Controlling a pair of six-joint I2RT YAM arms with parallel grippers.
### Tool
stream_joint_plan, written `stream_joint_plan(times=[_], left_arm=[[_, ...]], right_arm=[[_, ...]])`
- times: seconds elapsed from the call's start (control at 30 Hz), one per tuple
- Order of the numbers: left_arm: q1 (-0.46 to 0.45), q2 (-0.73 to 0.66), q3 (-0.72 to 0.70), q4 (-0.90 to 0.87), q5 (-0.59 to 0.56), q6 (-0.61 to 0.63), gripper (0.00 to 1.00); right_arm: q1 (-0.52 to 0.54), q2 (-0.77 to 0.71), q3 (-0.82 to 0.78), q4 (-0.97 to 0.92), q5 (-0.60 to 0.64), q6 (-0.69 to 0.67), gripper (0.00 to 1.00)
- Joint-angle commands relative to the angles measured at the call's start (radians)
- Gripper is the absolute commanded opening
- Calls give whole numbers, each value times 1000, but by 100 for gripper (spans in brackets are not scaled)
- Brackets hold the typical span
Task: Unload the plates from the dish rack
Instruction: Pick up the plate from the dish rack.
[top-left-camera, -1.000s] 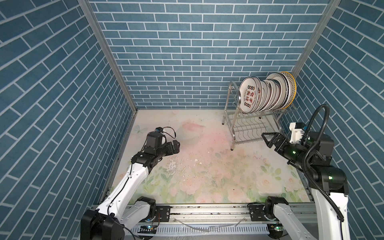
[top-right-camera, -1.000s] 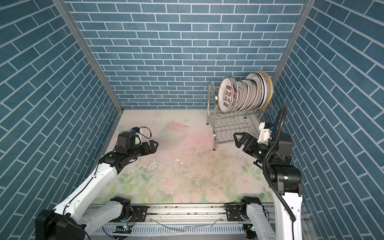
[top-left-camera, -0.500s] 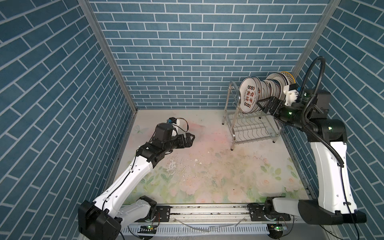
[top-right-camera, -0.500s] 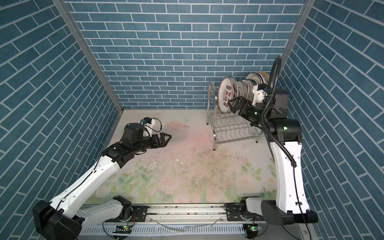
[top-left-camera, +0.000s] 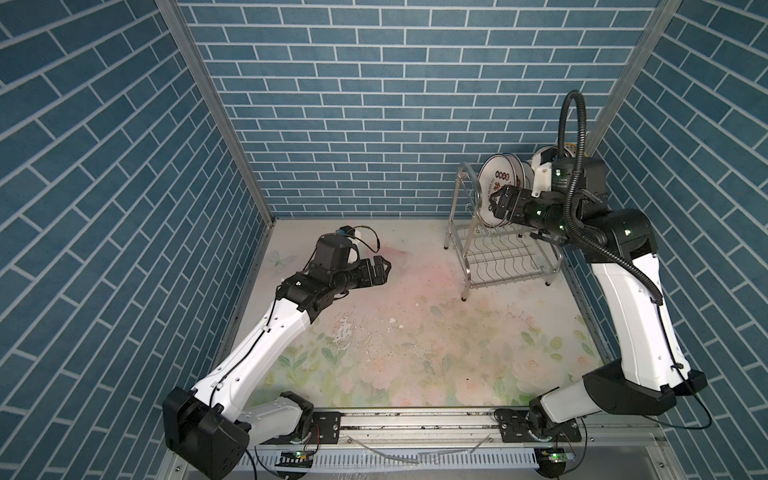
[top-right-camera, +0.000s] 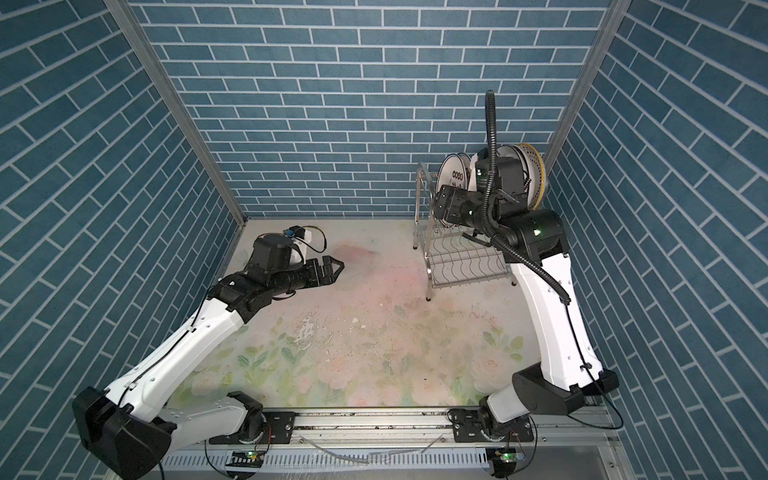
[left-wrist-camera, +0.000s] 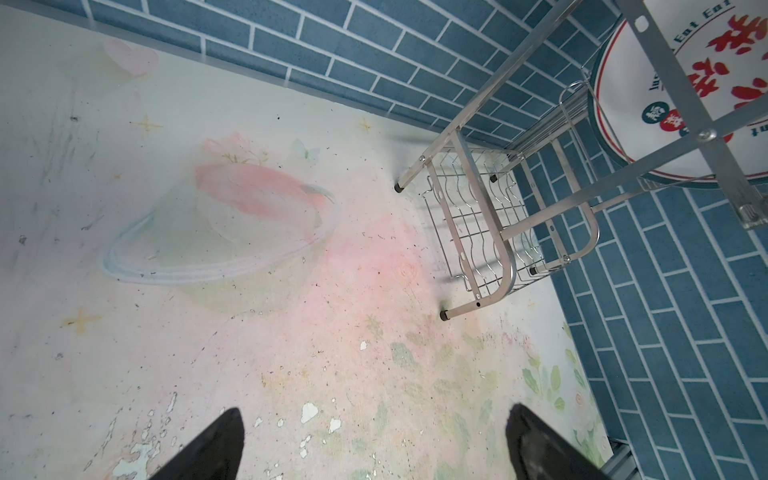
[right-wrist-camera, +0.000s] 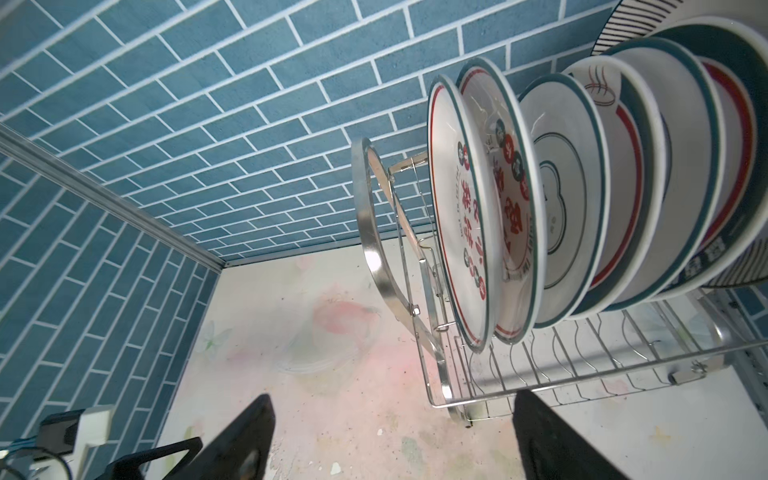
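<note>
The dish rack stands at the table's back right corner. Several plates stand on edge in its upper tier, and the lower tier is bare. My right gripper hovers at the face of the front plate with red characters. In the right wrist view the plates stand ahead of the right gripper, which is open and empty. My left gripper hangs open over the mat, left of the rack.
Blue brick walls close in right behind and to the right of the rack. The table carries a worn floral mat with chipped patches. A metal rail with the arm bases runs along the front edge.
My right arm has risen from table height to the rack's upper tier and edged in front of the first plate. My left arm has stretched further out over the mat towards the rack.
</note>
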Motion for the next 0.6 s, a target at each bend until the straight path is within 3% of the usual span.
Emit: stream_joint_plan(times=[0.0,0.23,0.57], left_arm=[[-6,-3,19,-39,-22,-1,99],[-6,0,14,-46,-35,11,99],[-2,1,12,-77,-105,34,99]], right_arm=[[23,30,59,-8,145,-31,84],[30,86,81,-7,218,-56,82],[30,135,83,5,224,-53,70]])
